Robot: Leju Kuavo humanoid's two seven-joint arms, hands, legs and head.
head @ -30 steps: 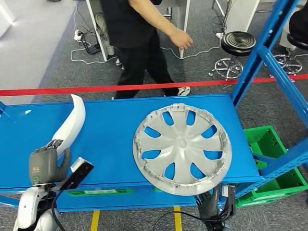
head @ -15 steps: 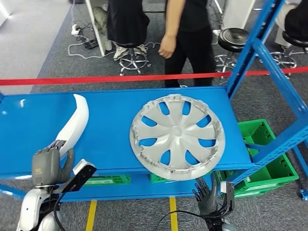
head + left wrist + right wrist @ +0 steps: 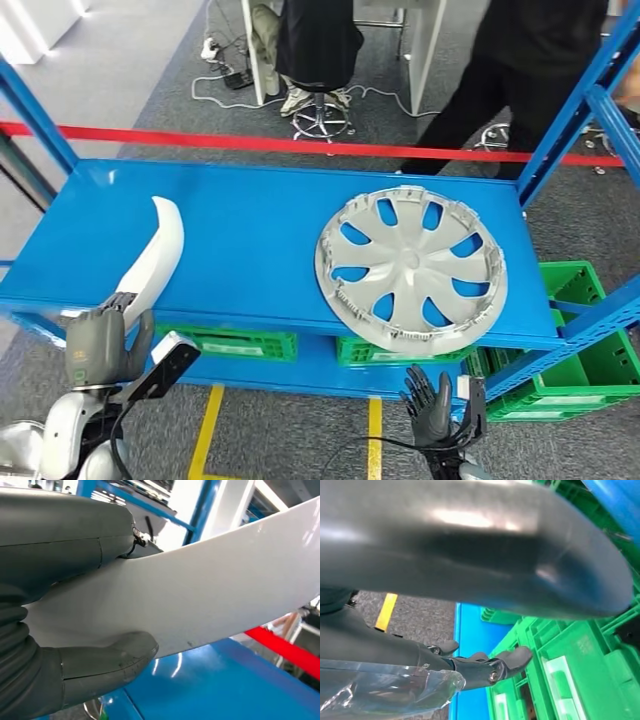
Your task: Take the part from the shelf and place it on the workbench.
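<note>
Two parts are at the blue shelf (image 3: 249,250): a curved white part (image 3: 155,262) held above it near its left end and a round silver wheel cover (image 3: 411,268) lying on it toward its right end, well apart from each other. The white part is long and narrow, its long axis running from the shelf's front edge back and slightly rightward, its far tip hooking toward the left. Its near end sits in the left hand (image 3: 96,345), which holds it at the shelf's front edge. From the left wrist, the thick grey thumb (image 3: 109,662) presses one side of the white part (image 3: 211,595) and the hand's body covers the other, with the part stretching away above the blue surface; that grip is hard to make out from the head camera. The right hand (image 3: 429,405) hangs below the shelf's front edge under the wheel cover, fingers spread apart and holding nothing. Green crates (image 3: 580,660) fill the space beyond it in the right wrist picture.
</note>
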